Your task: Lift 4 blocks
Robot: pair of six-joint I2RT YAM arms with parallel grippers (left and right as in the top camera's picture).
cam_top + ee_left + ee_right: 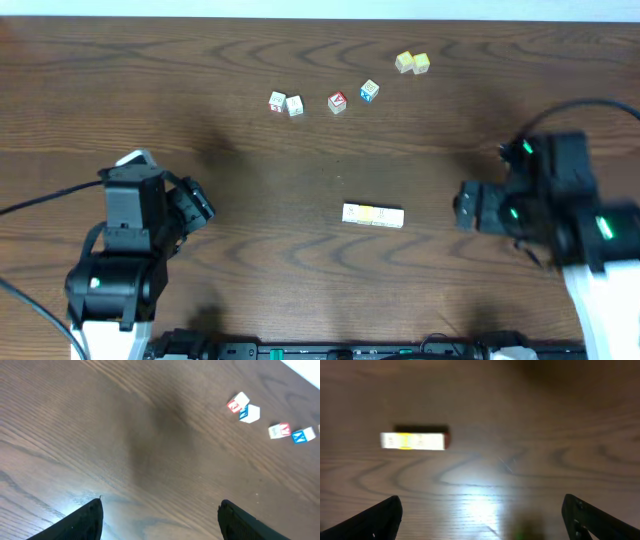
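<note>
- L gripper [160,515]: fingers spread wide, nothing btwn them, only bare table [100,425] under the gap. It sits at about 8 o'clock on the table, well apart from any cube.
- R gripper [480,515]: fingers also wide apart, empty. It's at about 3 o'clock, and the wrist view looks straight at the blocks [413,441] ahead.
- The blocks [373,215]: four small cubes side by side in one tight row, touching, whitish w/ one yellow-topped, lying flat just right of table centre. They're between the two arms, nearer the R one.
- My guess on why: a row pressed end to end can be squeezed from both ends and raised as one bar; w/ both grippers standing off it, the row reads as either not yet gripped or just set down. Can't tell which.
- Other cubes up at 12 o'clock: white pair [286,103], red-faced cube [337,102], blue-faced cube [369,91], yellow-green pair [412,63]. All well apart from the row, so not in the way.
- Room: bare wood all round the row, both ends free for approach. Far edge is close behind the yellow-green pair; near edge has a black rail [330,350], w/ the arm bases crowding the near corners.
</note>
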